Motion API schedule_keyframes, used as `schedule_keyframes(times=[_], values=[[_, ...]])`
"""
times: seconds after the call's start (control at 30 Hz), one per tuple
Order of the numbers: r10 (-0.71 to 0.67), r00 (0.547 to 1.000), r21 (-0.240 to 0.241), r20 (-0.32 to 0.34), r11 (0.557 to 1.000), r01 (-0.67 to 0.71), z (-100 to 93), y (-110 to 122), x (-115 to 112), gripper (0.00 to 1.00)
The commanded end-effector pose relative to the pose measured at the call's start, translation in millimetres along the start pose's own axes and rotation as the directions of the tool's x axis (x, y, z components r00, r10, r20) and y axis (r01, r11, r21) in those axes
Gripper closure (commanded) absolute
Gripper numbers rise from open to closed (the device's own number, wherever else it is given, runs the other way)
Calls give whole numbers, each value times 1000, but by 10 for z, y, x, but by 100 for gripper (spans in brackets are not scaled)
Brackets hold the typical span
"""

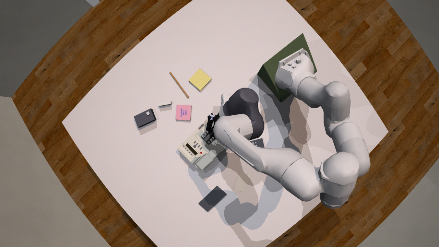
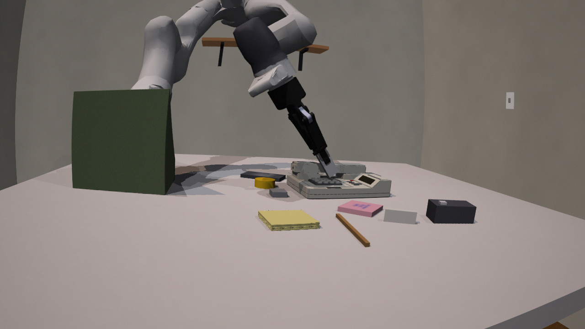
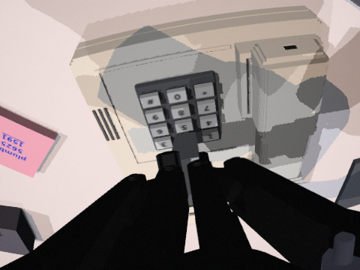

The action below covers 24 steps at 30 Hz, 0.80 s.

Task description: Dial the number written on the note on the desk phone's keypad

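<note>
Over the keypad (image 3: 179, 109), with claw (image 3: 184, 161) closed and empty: press straight down using joined tips as one blunt point, clear of handset (image 3: 281, 82).

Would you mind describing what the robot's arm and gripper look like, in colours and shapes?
The arm is built of chunky, rounded, light grey-white segments with bulbous joints. Its last large link is a dark charcoal cylinder, followed by a pale angular flange. The gripper is black, with slim linkage bars and long, narrow jaws ending in lighter grey tips. No cables or markings are visible.
</note>
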State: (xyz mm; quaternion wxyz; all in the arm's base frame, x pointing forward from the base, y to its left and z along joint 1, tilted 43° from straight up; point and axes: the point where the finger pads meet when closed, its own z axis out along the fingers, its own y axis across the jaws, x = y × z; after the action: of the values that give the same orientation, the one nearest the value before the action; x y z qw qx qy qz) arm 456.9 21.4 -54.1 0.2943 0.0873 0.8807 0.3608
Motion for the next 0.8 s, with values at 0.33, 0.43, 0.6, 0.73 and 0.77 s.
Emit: schedule_keyframes(times=[0.33,0.43,0.6,0.73,0.77], values=[[-8,1000,-1,2,1000,8,50,-2,38,100],[-8,1000,-1,2,1000,8,53,-2,40,100],[-8,1000,-1,2,1000,8,58,-2,43,100],[-8,1000,-1,2,1000,8,61,-2,46,100],[-8,1000,-1,2,1000,8,61,-2,46,100]])
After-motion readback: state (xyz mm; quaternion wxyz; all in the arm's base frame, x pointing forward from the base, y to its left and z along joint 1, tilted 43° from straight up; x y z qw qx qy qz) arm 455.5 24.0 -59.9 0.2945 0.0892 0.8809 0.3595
